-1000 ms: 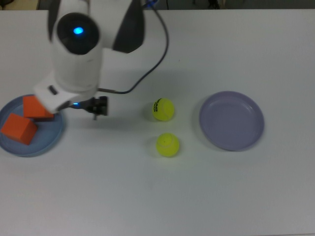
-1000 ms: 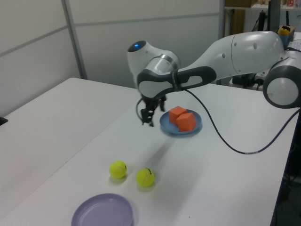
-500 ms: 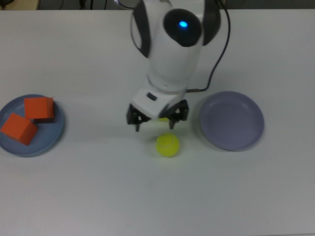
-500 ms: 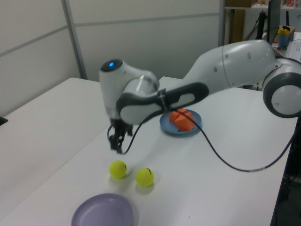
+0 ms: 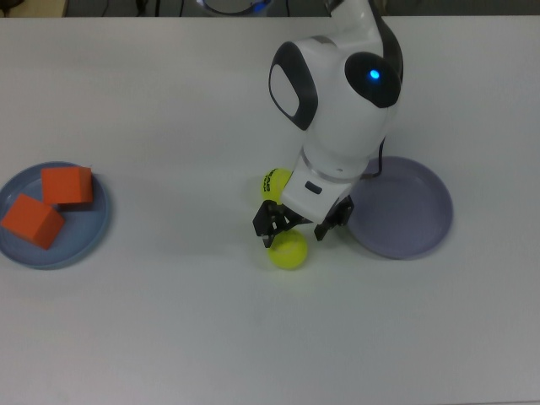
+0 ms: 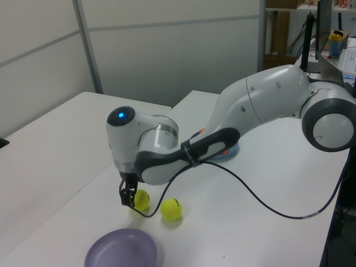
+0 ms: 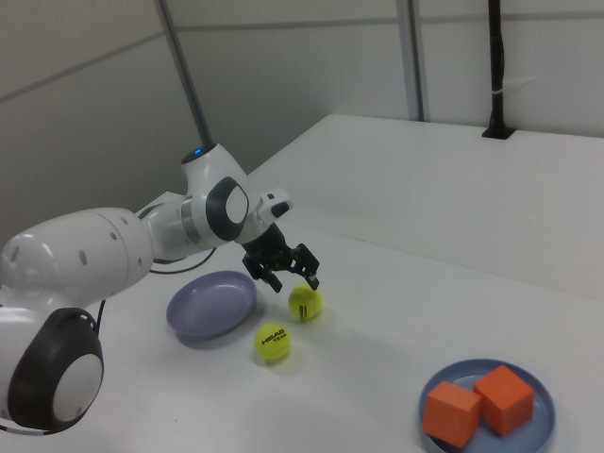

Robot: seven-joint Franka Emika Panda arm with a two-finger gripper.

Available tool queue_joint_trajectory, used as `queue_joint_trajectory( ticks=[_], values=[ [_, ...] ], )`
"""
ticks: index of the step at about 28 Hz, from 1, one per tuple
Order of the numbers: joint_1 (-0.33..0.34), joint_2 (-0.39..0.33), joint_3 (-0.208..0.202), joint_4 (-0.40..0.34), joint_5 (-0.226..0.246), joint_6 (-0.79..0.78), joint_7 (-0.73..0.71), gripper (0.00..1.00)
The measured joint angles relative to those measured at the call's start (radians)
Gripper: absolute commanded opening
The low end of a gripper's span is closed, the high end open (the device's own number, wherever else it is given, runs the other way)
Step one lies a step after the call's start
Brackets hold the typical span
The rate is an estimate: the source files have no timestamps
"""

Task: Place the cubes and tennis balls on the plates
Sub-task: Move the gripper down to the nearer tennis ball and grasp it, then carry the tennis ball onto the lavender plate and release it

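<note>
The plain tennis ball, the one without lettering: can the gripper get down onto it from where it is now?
Probably yes. The gripper hangs open just above the plain tennis ball, fingers either side. The lettered ball lies apart from it and the purple plate is off to one side, so nothing seems to block the descent.

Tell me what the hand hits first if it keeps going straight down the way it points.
Most likely the plain ball: the hand, open, hangs just above it in all views. The lettered ball lies off to the side.
</note>
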Motion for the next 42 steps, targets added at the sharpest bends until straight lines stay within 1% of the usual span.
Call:
queue_joint_trajectory(
  ticks=[1, 2, 3, 4, 5, 6, 10, 16, 19, 21, 24, 27, 30, 32, 33, 34, 35, 36, 37, 38, 42],
  values=[
    [0.000, 0.008, 0.000, 0.000, -0.013, 0.002, 0.006, 0.81],
    [0.000, 0.013, -0.001, 0.000, -0.019, 0.003, 0.007, 0.58],
    [0.000, 0.018, -0.002, 0.000, -0.027, 0.003, 0.008, 0.31],
    [0.000, 0.024, -0.002, -0.001, -0.035, 0.003, 0.008, 0.13],
    [0.000, 0.029, -0.003, -0.001, -0.043, 0.003, 0.008, 0.00],
    [0.000, 0.036, -0.003, -0.001, -0.052, 0.003, 0.010, 0.00],
    [0.000, 0.045, -0.004, 0.000, -0.064, 0.008, 0.028, 0.00],
    [0.003, 0.043, 0.000, 0.009, -0.065, 0.016, 0.052, 0.00],
    [0.016, 0.031, 0.007, 0.020, -0.064, 0.019, 0.071, 0.00],
    [0.024, 0.019, 0.025, 0.029, -0.062, 0.019, 0.081, 0.00],
    [0.033, -0.009, 0.073, 0.032, -0.058, 0.009, 0.114, 0.00],
    [0.046, -0.028, 0.117, 0.030, -0.057, -0.047, 0.162, 0.00],
    [0.064, -0.031, 0.142, 0.028, -0.057, -0.100, 0.200, 0.00],
    [0.077, -0.031, 0.150, 0.023, -0.057, -0.129, 0.220, 0.00],
    [0.085, -0.031, 0.151, 0.017, -0.057, -0.142, 0.228, 0.01],
    [0.091, -0.030, 0.151, 0.013, -0.057, -0.149, 0.232, 0.05],
    [0.095, -0.029, 0.151, 0.007, -0.057, -0.153, 0.234, 0.11],
    [0.097, -0.029, 0.151, 0.000, -0.057, -0.156, 0.237, 0.26],
    [0.097, -0.028, 0.151, -0.008, -0.057, -0.157, 0.240, 0.50],
    [0.097, -0.027, 0.150, -0.016, -0.058, -0.157, 0.242, 0.99],
    [0.093, -0.021, 0.148, -0.031, -0.058, -0.157, 0.255, 1.00]
  ],
)
